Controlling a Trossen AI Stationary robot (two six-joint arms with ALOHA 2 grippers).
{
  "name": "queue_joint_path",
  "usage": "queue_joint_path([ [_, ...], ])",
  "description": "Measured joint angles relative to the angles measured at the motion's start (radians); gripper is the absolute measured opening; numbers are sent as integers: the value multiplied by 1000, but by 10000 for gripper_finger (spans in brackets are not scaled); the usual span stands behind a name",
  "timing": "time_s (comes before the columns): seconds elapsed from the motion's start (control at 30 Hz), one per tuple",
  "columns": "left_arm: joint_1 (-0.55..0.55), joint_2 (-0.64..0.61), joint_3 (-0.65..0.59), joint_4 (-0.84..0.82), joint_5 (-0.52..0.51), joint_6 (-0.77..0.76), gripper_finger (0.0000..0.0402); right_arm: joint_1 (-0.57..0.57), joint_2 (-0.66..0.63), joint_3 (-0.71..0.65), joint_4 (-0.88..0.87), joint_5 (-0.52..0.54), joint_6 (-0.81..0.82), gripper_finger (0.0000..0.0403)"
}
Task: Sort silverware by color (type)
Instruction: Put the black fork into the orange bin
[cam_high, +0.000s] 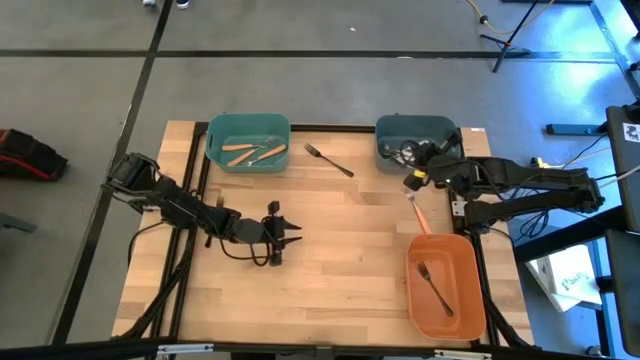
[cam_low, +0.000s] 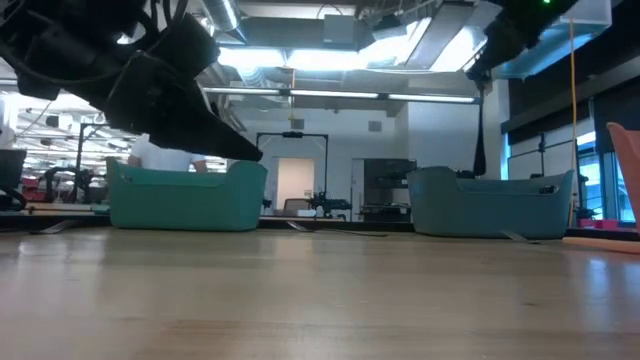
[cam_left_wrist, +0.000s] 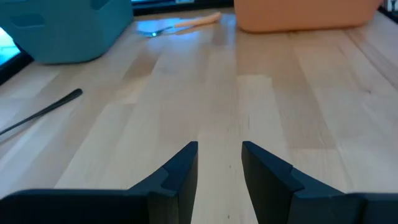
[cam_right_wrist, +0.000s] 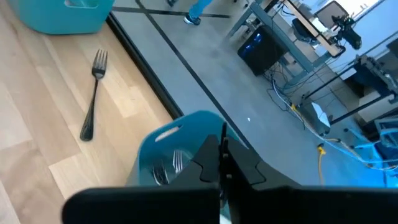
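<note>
silverware lies partly sorted across the wooden table, each bin taking one kind: orange-handled pieces in the far-left teal bin, all-metal pieces in the far-right dark teal bin, and one dark fork in the orange bin at the near right. three pieces remain loose on the boards: a dark metal fork between the two far bins, tines toward the left bin, another fork under the left arm, and an orange-handled utensil just beyond the orange bin.

the right gripper hovers by the dark teal bin with its fingers pressed together on a thin dark piece, a stance that suggests the piece is about to be let go there. the left gripper rests low over bare wood near the table's middle, fingers partly apart and empty, facing the right side, likely placed to go for a stray fork or the orange-handled piece.

the forks are slim, with narrow handles and small tined heads.
</note>
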Motion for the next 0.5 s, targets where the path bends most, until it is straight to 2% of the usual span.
queue_joint_path([
  [0.2, -1, 0, 0, 26, -9, -4, 119, 1, -108, -75, -1, 1, 54, 0],
  [0.5, 12, 0, 1, 81, -46, 54, 119, 0, -187, -82, -17, -42, 72, 0],
])
